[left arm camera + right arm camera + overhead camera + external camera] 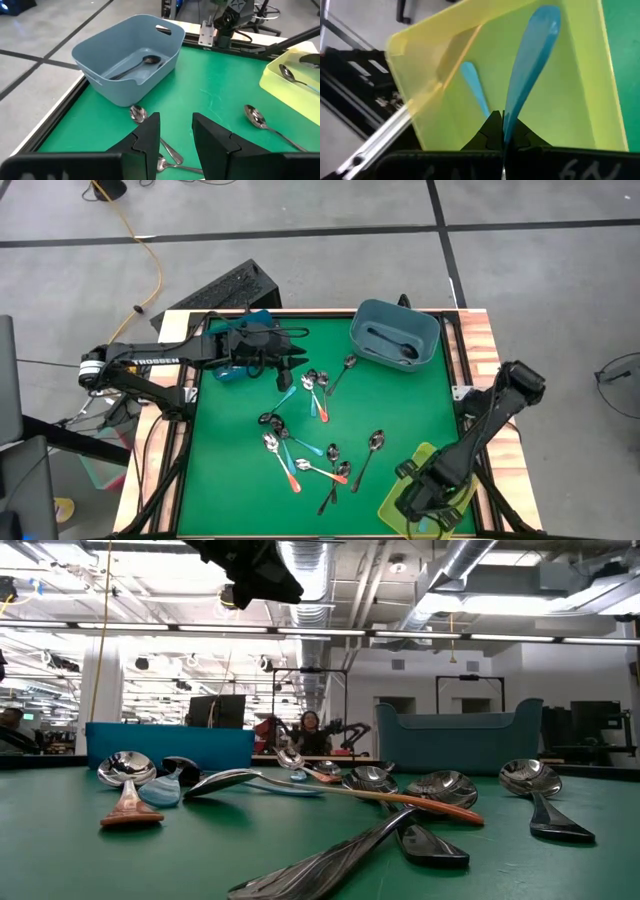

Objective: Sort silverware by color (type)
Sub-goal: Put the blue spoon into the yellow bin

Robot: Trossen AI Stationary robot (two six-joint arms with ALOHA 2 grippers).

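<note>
While the right pincer (502, 131) is held over the yellow-green bin (395, 502) at the lower right of the overhead frame, its jaws are seen clamped on a light blue spoon handle (532, 65), which stands out from the fingertips above the bin floor. A second light blue handle (474, 89) is seen lying inside that bin. The left pincer (290, 362) is placed in the upper left of the overhead frame, above the green desk (400, 405) near a bright blue bin (245, 320); its jaws are parted and nothing is gripped between them. A grey-blue bin (397, 335) is set at the upper right of the desk, and two dark spoons are seen inside it. The remaining spoons (305, 445) are scattered across the middle of the desk, with orange-red, light blue and dark handles mixed together, some crossing one another. From desk height, a dark spoon (350, 855) is seen lying nearest in the lower centre, and an orange-handled spoon (125, 785) at the left. A person (310, 730) is visible far behind the desk.
</note>
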